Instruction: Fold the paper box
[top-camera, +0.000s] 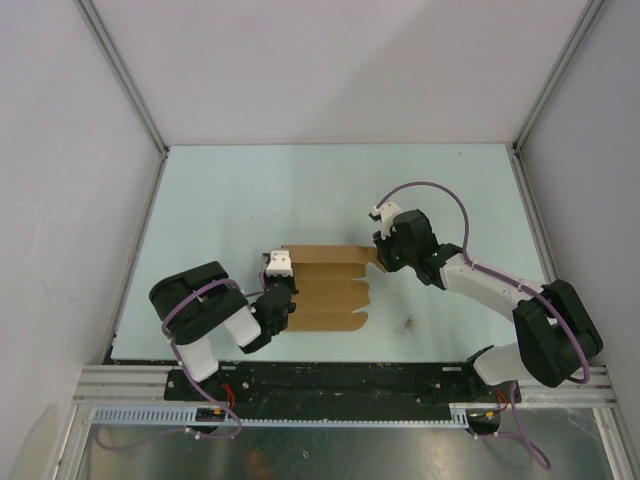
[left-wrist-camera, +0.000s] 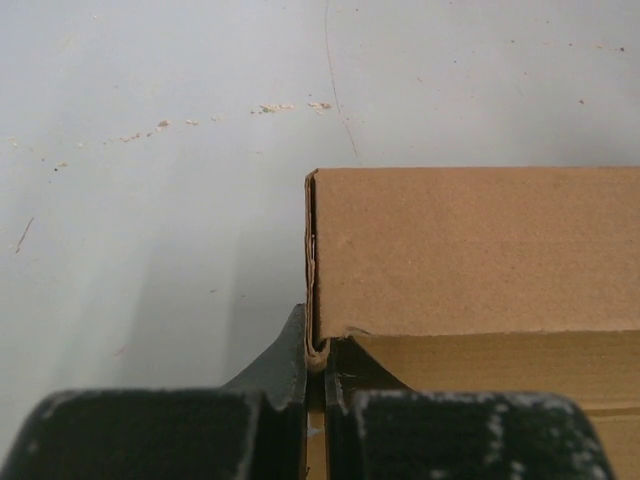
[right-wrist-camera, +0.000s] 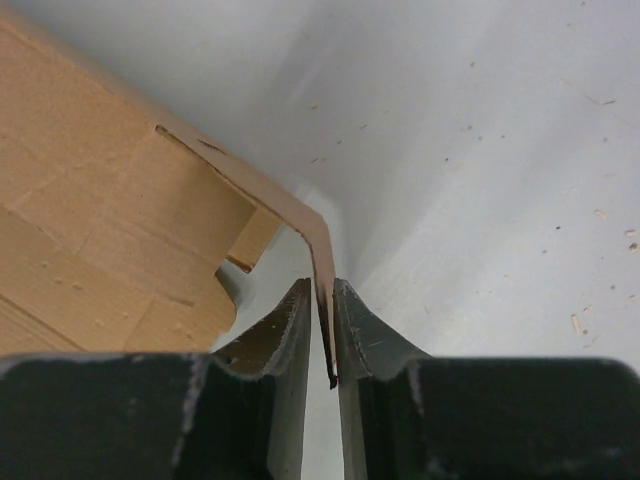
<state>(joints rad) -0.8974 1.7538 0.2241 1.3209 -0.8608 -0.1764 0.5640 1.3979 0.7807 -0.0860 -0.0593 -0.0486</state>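
Note:
The paper box (top-camera: 325, 288) is a brown cardboard die-cut piece lying in the middle of the pale table, with stepped flaps along its right side. My left gripper (top-camera: 277, 290) is shut on its left edge. In the left wrist view the fingers (left-wrist-camera: 290, 360) pinch a doubled cardboard edge (left-wrist-camera: 318, 352) below a raised panel (left-wrist-camera: 470, 250). My right gripper (top-camera: 382, 258) is closing on the upper right flap. In the right wrist view that thin flap (right-wrist-camera: 322, 260) curves down between the fingers (right-wrist-camera: 352, 330), with the rest of the sheet (right-wrist-camera: 100, 240) to the left.
The pale table (top-camera: 230, 200) is enclosed by white walls on the left, back and right. A metal rail (top-camera: 340, 385) runs along the near edge by the arm bases. A small dark mark (top-camera: 408, 323) lies on the table right of the box.

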